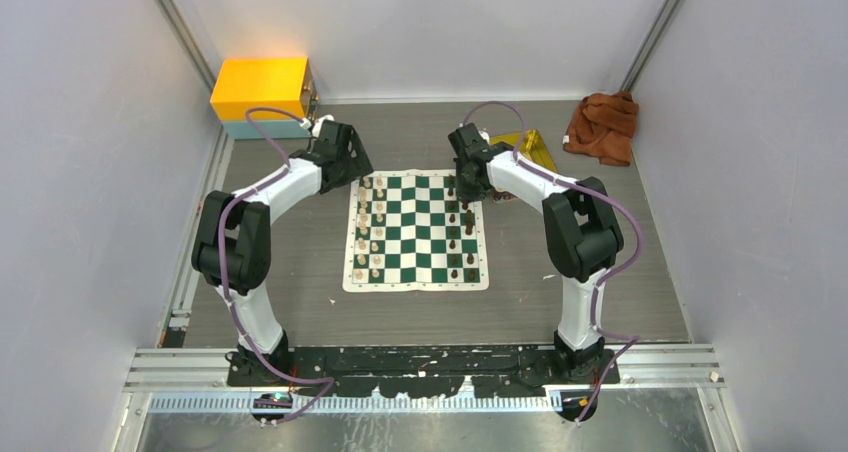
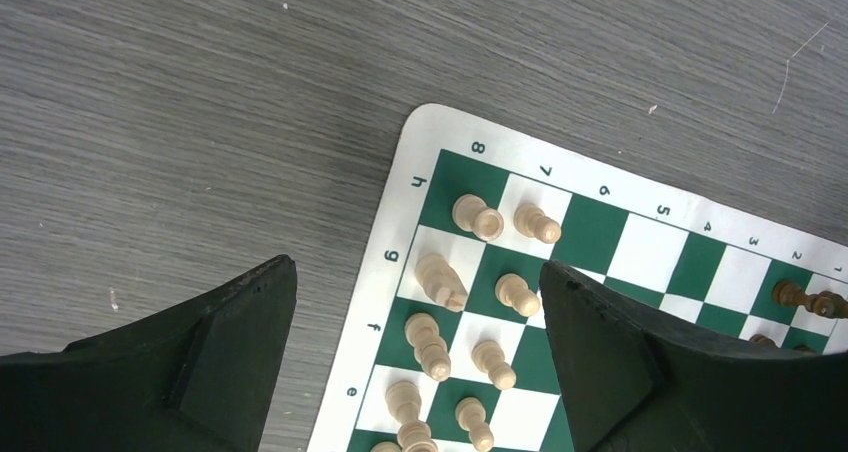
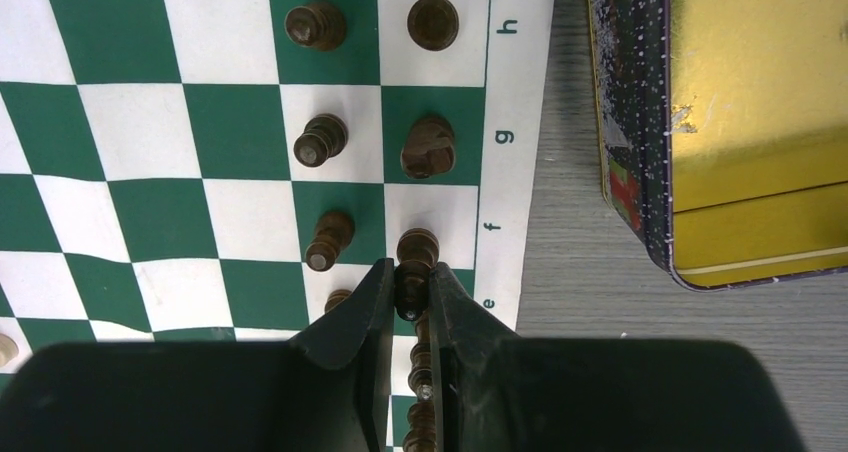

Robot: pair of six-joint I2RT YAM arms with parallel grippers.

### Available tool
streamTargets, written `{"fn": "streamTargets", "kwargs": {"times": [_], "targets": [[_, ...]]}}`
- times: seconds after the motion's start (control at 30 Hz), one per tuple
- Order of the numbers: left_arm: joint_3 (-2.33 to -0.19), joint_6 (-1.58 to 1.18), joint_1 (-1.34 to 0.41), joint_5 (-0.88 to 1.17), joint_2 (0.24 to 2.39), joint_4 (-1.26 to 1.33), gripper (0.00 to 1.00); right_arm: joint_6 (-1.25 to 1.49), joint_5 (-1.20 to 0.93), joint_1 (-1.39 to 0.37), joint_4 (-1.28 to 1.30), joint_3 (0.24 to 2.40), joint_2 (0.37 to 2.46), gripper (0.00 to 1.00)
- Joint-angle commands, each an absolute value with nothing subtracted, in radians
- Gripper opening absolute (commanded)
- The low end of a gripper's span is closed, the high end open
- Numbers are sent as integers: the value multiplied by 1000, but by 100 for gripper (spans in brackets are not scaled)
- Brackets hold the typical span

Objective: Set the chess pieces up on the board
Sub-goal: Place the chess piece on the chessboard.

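The board [image 1: 415, 284] lies flat in the middle of the table. Cream chess pieces [image 1: 368, 227] stand in two columns on its left side and dark ones [image 1: 462, 227] on its right. My left gripper [image 2: 418, 265] hangs open above the far left corner, empty, with cream pieces [image 2: 517, 294] standing below between its fingers. My right gripper [image 3: 411, 264] is at the board's far right edge, shut on a dark piece [image 3: 417, 244] that stands in the outer column by the letter f. Other dark pieces [image 3: 320, 140] stand upright around it.
A shiny gold tin [image 3: 750, 122] lies just off the board's right edge, close to my right gripper. A yellow box [image 1: 262, 90] sits at the back left. A brown cloth [image 1: 602, 124] lies at the back right.
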State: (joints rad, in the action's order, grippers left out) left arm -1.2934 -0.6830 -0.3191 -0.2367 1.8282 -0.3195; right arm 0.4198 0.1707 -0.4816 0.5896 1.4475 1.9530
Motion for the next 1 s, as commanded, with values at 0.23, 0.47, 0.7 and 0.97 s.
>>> {"fn": "streamTargets", "kwargs": {"times": [0.23,0.47,0.7,0.97], "targets": [[-1347,-647,-313,-273,1807,-327,94,415,173,-470,552,1460,1970,21],[-1353,-644,-313,-275,1809,-329,97,412,170,-465,554,1462,1974,29],[-1359,-644,-313,-278,1810,-334,100,405,170,-463,555,1463,1969,36],[-1365,-644,-313,-288,1808,-341,100,393,179,-463,562,1475,1942,39]]}}
